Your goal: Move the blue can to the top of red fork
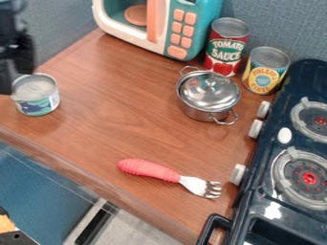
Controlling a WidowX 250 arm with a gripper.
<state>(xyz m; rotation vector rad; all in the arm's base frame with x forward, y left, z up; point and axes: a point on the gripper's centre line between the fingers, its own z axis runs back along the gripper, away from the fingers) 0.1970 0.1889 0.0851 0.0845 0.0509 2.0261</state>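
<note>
Blue can: although the end effector [15, 81] is right by its rim, the blue can [38, 104] stands upright on the surface [121, 122], well apart from the fork.
End effector: at the upper left; whether it is apart, together or clamped on the can, I cannot tell.
Step in hand: probably the grasp; the next move calls for a secure hold, then a lift.
Red fork: the red fork [150, 169] lies flat, tines toward the stove [268, 191]; I'd take its top as the target, where the can could tilt on the uneven support.
Front edge: the front edge [81, 173] slants below both can and fork, so keep inward.
Room: over the wood between can and fork, passing on the near side of the lidded pot [207, 95].
</note>
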